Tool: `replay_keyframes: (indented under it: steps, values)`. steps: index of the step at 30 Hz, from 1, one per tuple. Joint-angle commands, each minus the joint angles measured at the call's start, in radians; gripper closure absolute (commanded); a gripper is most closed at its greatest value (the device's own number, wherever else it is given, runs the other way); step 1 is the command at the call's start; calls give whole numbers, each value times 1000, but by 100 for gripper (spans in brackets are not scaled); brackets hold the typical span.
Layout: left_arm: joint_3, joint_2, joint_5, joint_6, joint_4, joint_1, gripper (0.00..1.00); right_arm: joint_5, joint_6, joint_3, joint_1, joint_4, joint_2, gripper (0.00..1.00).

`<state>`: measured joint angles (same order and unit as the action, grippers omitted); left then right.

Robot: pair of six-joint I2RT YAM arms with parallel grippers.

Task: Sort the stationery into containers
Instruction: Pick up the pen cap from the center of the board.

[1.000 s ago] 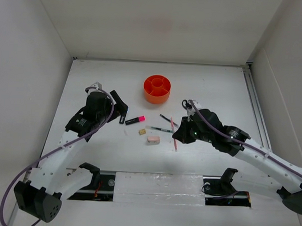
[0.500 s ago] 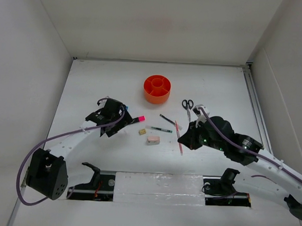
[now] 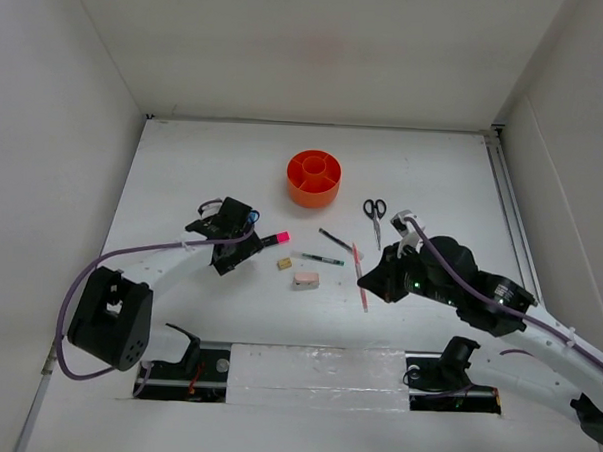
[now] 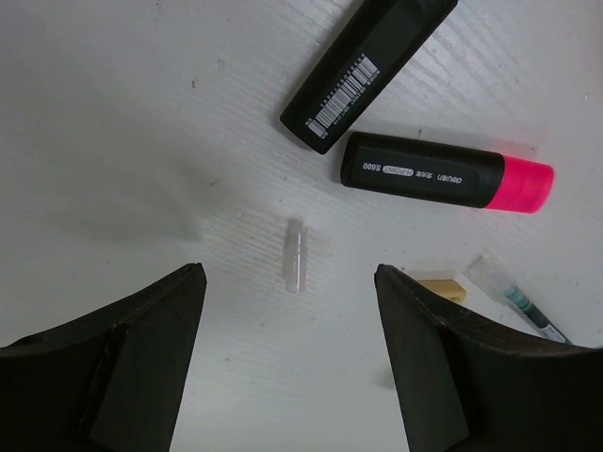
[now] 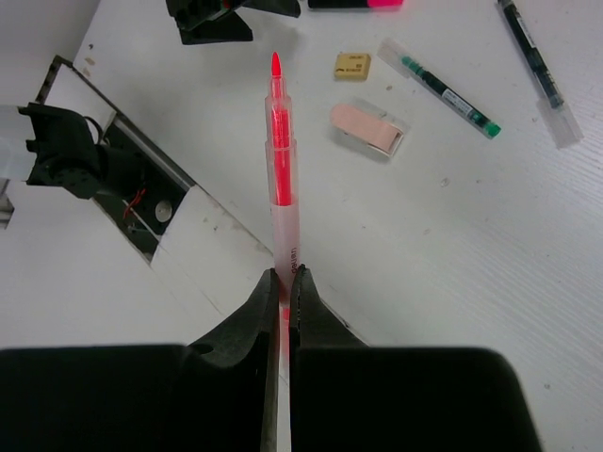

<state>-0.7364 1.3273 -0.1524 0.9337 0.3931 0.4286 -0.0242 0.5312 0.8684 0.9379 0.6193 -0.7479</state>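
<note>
My left gripper (image 4: 289, 279) hangs open over the table, with a small clear cap (image 4: 296, 254) lying loose just ahead of its fingertips and nothing between them. Beyond it lie the pink-capped highlighter (image 4: 443, 171) and another black highlighter (image 4: 367, 71). In the top view the left gripper (image 3: 232, 261) is left of the pink cap (image 3: 280, 236). My right gripper (image 5: 285, 273) is shut on the thin pink-red pen (image 5: 279, 141), held off the table (image 3: 359, 274). The orange organiser (image 3: 314, 179) stands at the back.
Between the arms lie a tan eraser (image 3: 285, 264), a pinkish eraser (image 3: 305, 280) and two slim pens (image 3: 322, 258) (image 3: 333, 238). Black-handled scissors (image 3: 373, 211) rest right of the organiser. White walls enclose the table on three sides.
The left arm swung in and lowered beside the highlighters, its jaws narrowing somewhat. The right gripper kept hold of the pink-red pen and moved only a little.
</note>
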Motion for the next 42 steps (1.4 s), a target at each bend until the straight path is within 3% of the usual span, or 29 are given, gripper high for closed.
replay_keyframes:
  steps: [1, 8, 16, 22, 34, 38, 42]
  values:
    - [-27, 30, -26, -21, 7, -1, 31, -11, -14, -8, 10, -50, 28, 100]
    - [-70, 101, -16, -42, 42, -1, 34, 0, -14, -8, 10, -50, 7, 100]
    - [-113, 125, -16, -42, 96, 12, 48, 0, -14, -8, 10, -50, 16, 100]
    - [-195, 208, -87, -29, 184, 85, 48, 0, -14, -8, 10, -50, 35, 100]
    - [-207, 230, -105, 4, 204, 94, 49, -19, -23, -17, 10, -59, 62, 100]
    - [-198, 250, -105, 13, 204, 94, 52, -19, -23, -17, 10, -59, 62, 100]
    - [-179, 260, -105, 13, 182, 94, 62, -19, -23, -17, 10, -59, 62, 100]
